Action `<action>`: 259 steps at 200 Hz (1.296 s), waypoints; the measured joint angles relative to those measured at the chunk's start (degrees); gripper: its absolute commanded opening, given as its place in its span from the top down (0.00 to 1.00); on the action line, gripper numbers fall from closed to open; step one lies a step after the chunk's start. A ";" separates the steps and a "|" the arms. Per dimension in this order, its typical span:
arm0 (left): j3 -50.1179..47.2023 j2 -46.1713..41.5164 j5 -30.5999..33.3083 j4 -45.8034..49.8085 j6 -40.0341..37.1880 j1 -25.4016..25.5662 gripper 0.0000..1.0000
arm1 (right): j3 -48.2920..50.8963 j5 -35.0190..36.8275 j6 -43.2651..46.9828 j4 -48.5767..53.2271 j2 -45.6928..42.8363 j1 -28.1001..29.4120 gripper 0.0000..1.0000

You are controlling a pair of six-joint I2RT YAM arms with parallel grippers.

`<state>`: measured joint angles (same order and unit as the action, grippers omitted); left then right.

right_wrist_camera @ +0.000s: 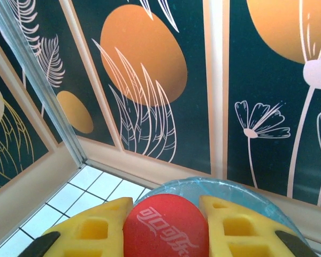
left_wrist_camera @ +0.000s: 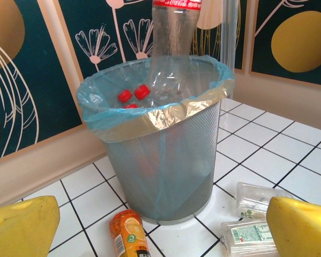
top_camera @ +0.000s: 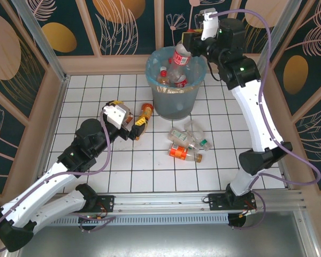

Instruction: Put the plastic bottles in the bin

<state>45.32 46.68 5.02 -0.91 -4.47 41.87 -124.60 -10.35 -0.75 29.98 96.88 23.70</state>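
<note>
Grips a red-labelled bottle in the right hand, closed round its upper end, straight above the bin. Hangs it upright, lower end below the blue-bagged rim (red caps of other bottles visible inside). Holds the left hand spread wide open well above the desk, gripping nothing, an orange bottle lying just ahead of it, near the bin's foot. Shows a loose bottle cluster on the tiles before the bin.
</note>
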 measured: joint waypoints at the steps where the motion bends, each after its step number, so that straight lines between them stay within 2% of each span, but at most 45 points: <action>1: 0.00 0.00 0.00 0.00 0.00 0.00 0.01 | 0.02 0.00 0.00 0.04 0.00 0.00 1.00; 27: 0.00 0.00 0.00 0.00 0.00 0.00 0.02 | 1.40 -0.55 0.26 1.01 -0.02 0.00 1.00; 71: -0.02 -0.02 0.00 0.00 0.09 0.00 0.02 | 6.88 -5.46 0.94 1.57 2.58 -0.04 0.99; 123: -0.02 -0.92 0.17 0.02 0.22 0.00 0.01 | 8.63 -11.02 5.05 1.42 8.26 -0.76 0.95; 172: -0.39 -1.38 0.42 0.07 0.22 0.00 0.02 | 11.26 -14.08 8.48 -0.42 11.02 -0.85 0.87; 193: -0.57 -1.44 0.66 0.09 0.20 0.00 0.02 | 11.91 -14.97 9.29 -1.38 11.80 -0.85 0.79; 214: -0.68 -1.44 1.09 0.13 0.20 0.00 0.01 | 11.82 -15.63 9.53 -1.46 12.24 -0.85 0.58; 245: -0.68 -1.42 1.51 0.13 0.15 0.00 0.02 | 9.88 -15.58 8.81 1.01 12.39 -0.74 0.41; 259: -0.68 -1.42 1.53 0.11 0.13 0.00 0.01 | 8.44 -15.19 8.92 1.14 12.35 -0.55 0.37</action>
<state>44.64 45.25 6.55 -0.80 -4.34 41.87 -116.16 -25.54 8.16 31.11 109.23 23.16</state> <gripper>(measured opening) 0.985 0.603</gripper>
